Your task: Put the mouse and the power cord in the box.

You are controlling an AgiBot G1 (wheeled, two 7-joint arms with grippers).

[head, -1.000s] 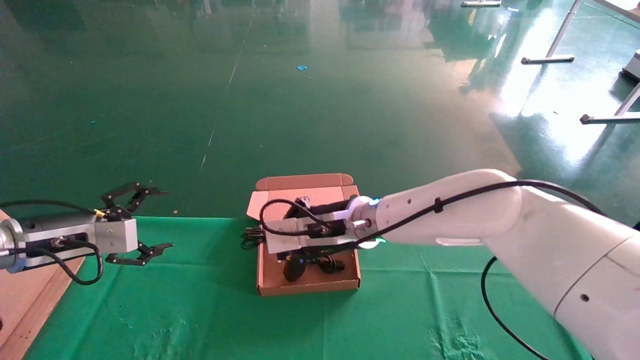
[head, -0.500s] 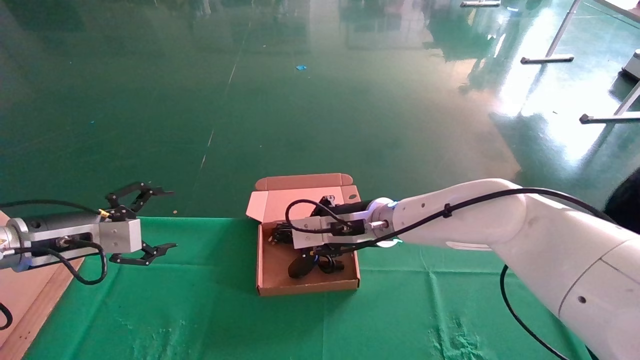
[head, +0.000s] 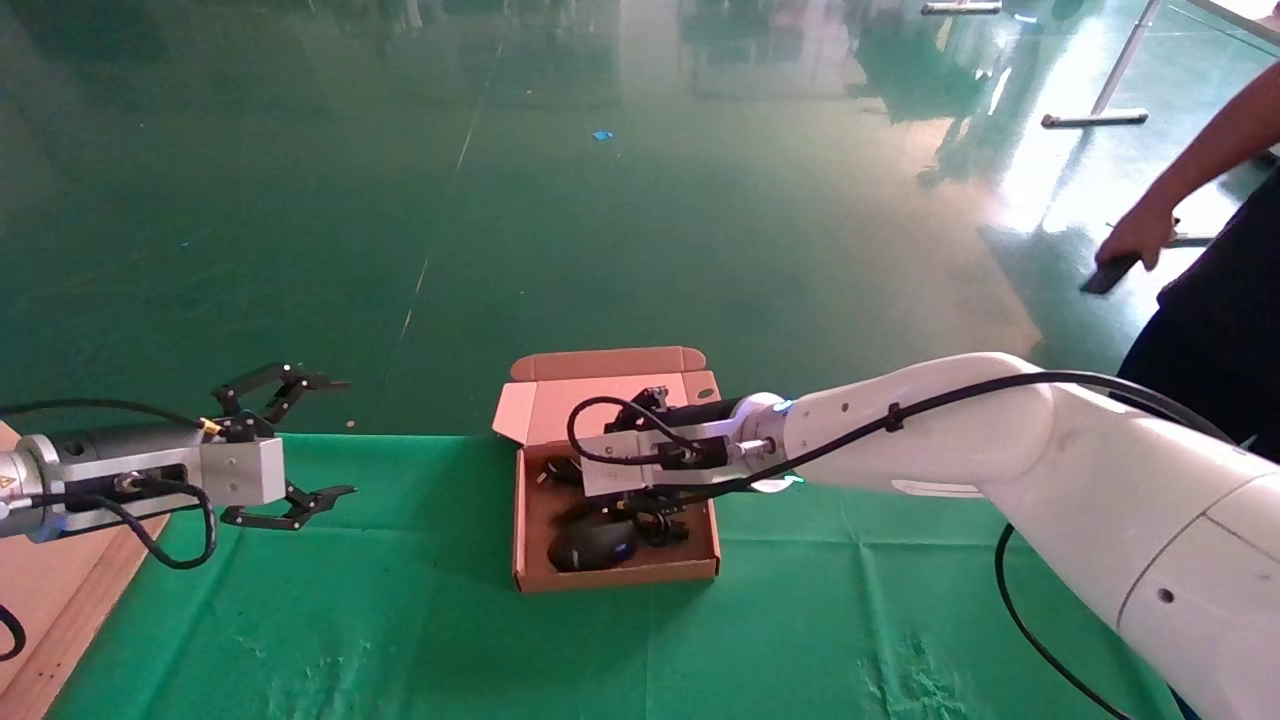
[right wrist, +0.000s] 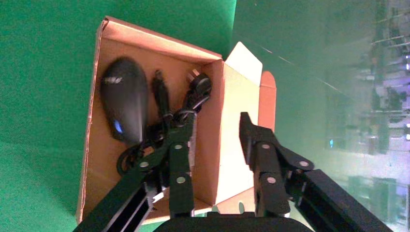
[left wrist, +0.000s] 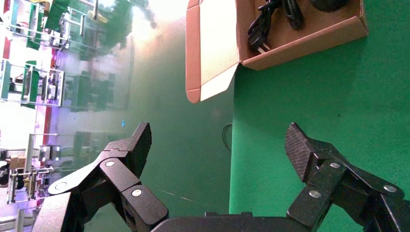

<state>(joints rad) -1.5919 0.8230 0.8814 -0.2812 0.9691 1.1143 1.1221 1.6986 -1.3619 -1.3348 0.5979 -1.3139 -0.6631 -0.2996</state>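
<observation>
Our right gripper (right wrist: 215, 133) hangs above the far part of the box (head: 530, 575), fingers spread apart and holding nothing; one finger (right wrist: 181, 145) sits over the box floor, the other (right wrist: 256, 145) over the folded-back lid (right wrist: 229, 125). Just below the gripper lies the power cord (right wrist: 186, 108), a knotted bundle with its plug (right wrist: 200, 82) toward the box's far left corner. On the near side of the cord, touching it, the mouse (right wrist: 124, 99) lies flat on the box floor with a small blue mark on its back; its side sits close to the near wall. The box walls are low, so the room straight above the gripper is free. The lid (head: 600, 375) stands open behind the gripper, overhanging the far edge of the green cloth (head: 400, 620). We can read no brand or writing on the mouse or the box.

Our left gripper (head: 300, 440) is parked well to the left of the box, over the cloth's far edge, its fingers (left wrist: 128, 150) spread wide and empty. Far to the right of the working arm, a person (head: 1215, 290) stands on the floor, holding a dark object we cannot identify.
</observation>
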